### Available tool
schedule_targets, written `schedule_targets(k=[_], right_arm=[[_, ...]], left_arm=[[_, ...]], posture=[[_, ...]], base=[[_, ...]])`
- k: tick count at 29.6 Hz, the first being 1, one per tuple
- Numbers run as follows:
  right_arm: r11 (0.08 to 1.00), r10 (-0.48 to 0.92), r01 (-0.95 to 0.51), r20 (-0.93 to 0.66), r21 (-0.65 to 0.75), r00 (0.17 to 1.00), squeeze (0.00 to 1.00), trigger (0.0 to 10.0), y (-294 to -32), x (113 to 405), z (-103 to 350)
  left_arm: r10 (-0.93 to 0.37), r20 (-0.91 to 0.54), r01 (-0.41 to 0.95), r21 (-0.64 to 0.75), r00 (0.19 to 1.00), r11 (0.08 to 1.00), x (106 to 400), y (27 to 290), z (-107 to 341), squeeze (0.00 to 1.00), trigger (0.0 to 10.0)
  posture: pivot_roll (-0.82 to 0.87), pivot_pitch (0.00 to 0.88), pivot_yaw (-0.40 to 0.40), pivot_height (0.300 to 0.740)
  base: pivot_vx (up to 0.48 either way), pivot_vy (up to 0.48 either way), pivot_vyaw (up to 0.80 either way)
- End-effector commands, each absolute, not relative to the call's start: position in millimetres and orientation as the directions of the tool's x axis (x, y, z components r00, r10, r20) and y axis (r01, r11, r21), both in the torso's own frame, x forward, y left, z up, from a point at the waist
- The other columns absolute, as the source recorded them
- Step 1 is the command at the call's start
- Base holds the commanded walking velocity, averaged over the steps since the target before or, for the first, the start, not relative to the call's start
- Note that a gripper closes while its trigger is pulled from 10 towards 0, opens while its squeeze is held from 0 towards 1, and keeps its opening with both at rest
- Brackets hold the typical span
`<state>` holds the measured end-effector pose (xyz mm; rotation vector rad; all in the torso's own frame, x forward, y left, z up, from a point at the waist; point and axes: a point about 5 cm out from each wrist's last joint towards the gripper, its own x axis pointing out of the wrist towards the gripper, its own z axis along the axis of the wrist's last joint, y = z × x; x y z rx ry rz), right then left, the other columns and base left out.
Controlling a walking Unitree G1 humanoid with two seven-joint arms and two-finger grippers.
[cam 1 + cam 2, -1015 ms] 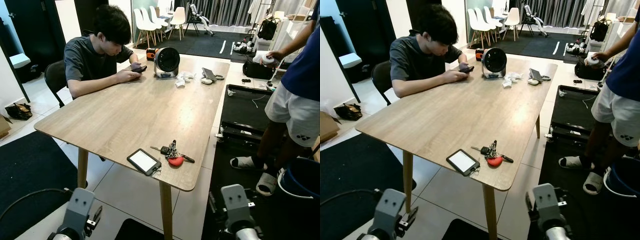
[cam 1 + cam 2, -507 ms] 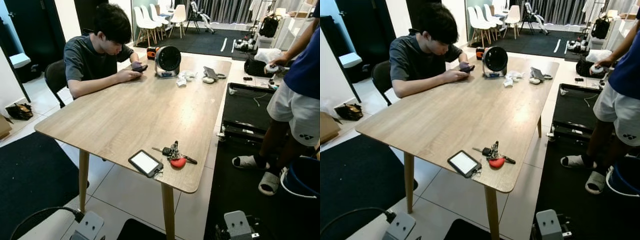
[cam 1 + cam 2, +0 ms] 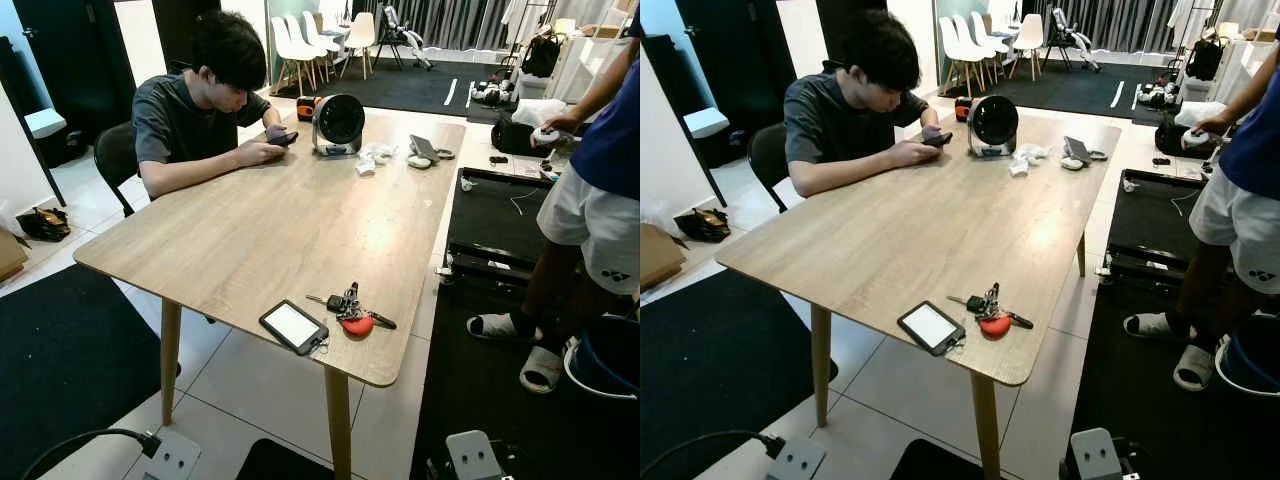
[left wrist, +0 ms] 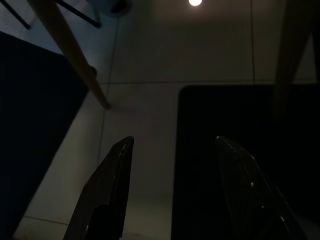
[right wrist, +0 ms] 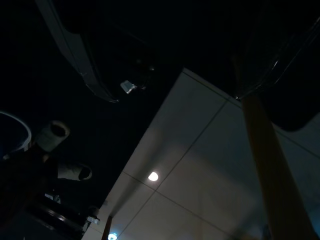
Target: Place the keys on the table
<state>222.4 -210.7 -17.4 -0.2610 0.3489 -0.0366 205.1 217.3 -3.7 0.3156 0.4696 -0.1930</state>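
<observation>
Keys: one bunch of keys (image 3: 349, 306) with a red fob, lying on the wooden table (image 3: 270, 225) near its front right corner.
Badge holder: one small dark holder with a white card (image 3: 293, 326), just beside the keys on their left side, touching or nearly touching them.
Far end of table: one round black fan (image 3: 336, 123), one white crumpled thing (image 3: 373, 154), and a couple of small gadgets (image 3: 424, 152) I cannot identify.
People: two. One sits at the table's left side looking at a phone (image 3: 283, 139); one stands to the right in white shorts (image 3: 590, 226) and sandals.
Left gripper (image 4: 172, 195): hangs low over the tiled floor and a dark mat, fingers spread wide, nothing between them.
Right gripper (image 5: 170, 55): also low, in deep shade, fingers apart and holding nothing.
Around: white chairs (image 3: 290, 40) in the far room; one blue tub (image 3: 605, 357) at right.
Writing: a small logo on the shorts, too small to read.
</observation>
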Motion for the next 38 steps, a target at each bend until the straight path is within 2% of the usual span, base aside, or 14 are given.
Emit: schedule_targets(k=[1,38], right_arm=[[0.969,-0.086,-0.004,-0.352,-0.247,0.932,0.0,10.0,-211.2,217.3,-22.3],[0.964,-0.045,-0.049,-0.34,-0.262,0.939,0.0,10.0,-206.7,225.0,-20.2]], left_arm=[[-0.1,-0.485,0.239,0.232,0.869,0.943,199.5,215.8,-9.7,0.0,10.0],[-0.095,-0.478,0.236,0.245,0.873,0.94,202.7,213.7,-12.8,0.0,10.0]], posture=[[0.03,0.118,0.044,0.74],[0.03,0.104,0.033,0.74]], base=[[0.0,0.0,0.0],[0.0,0.0,0.0]])
